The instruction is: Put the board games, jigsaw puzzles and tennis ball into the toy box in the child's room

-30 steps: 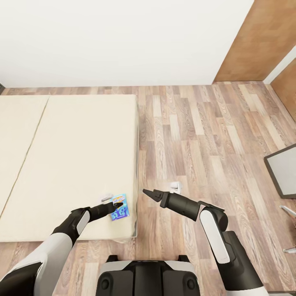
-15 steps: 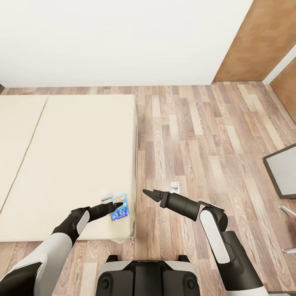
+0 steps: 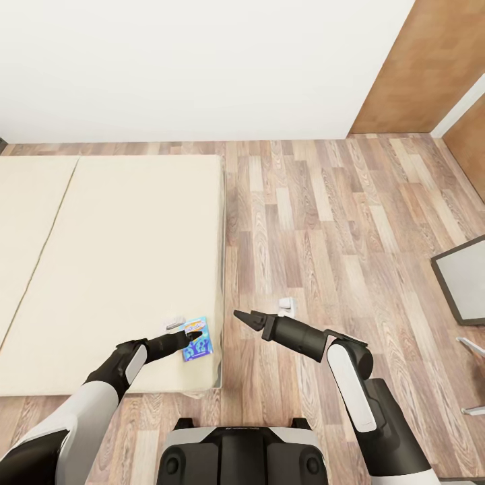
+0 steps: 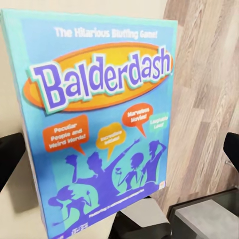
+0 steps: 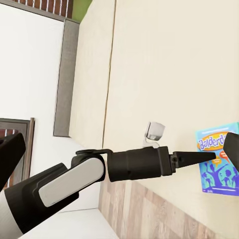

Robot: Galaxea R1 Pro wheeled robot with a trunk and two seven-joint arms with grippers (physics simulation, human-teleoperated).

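Although a second has gone by, next to nothing has altered: the head view has slid very slightly sideways, which is the camera's move, while both arms and the light blue board game (image 3: 196, 339) keep their places, so the pick-up has not advanced and the box is not yet lifted. Item: board game, printed "Balderdash", lying flat on the bed (image 3: 121, 256) near the mattress's front corner, just beside its floor-side edge. Item: left gripper (image 3: 193, 335), tips over or at the box in the head view; the left wrist view shows its two fingers (image 4: 10, 154) spread wide to either side of the cover, not closed on it, and contact cannot be confirmed. Item: right gripper (image 3: 241, 316), held out over the wood floor (image 3: 323, 215) just off the bed's edge, holding nothing; whether its fingers are parted or together cannot be told. Item: small white object (image 3: 287, 305) on the floor near the right arm, identity unclear. Item: dark-framed grey panel (image 3: 465, 276) at the right of the head view, well apart. Edges and room: the box sits close to the mattress edge, so a sideways push would probably tip it onto the floor. Open floor lies beyond the right arm for turning away.
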